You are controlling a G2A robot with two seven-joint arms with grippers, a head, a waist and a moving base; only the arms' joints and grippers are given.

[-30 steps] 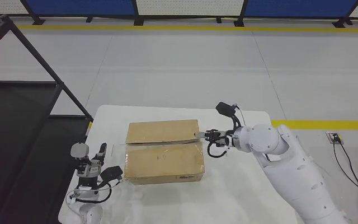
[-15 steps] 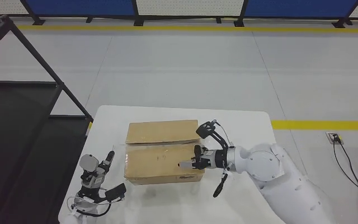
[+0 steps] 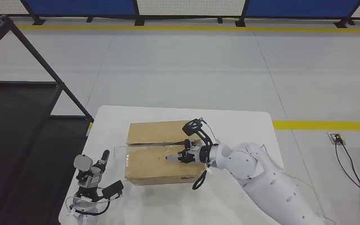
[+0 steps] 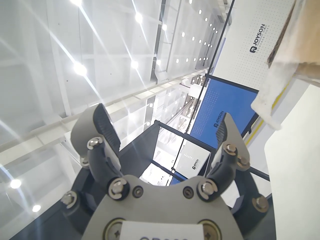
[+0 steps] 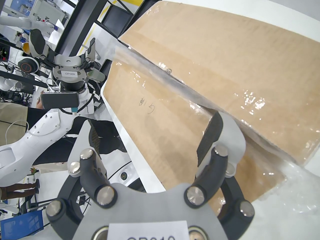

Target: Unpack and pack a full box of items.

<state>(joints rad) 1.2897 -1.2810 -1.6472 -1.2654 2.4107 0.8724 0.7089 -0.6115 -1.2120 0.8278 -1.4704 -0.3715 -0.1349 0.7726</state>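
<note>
**Left gripper** [image 3: 95, 164]: your fingers [image 4: 105, 123] stand wide apart with nothing between them. They point upward, off the table [image 3: 242, 121]. The box [image 3: 163, 163] lies near them on their right and is not touched.

**Box:** closed, in the middle of the table, with clear tape [image 5: 160, 76] along its top seam.

**Right gripper** [image 3: 179, 158]: your fingers are spread wide above the box top and grip nothing. One pad [image 5: 212, 131] sits near the taped seam; whether it touches cannot be told.
</note>
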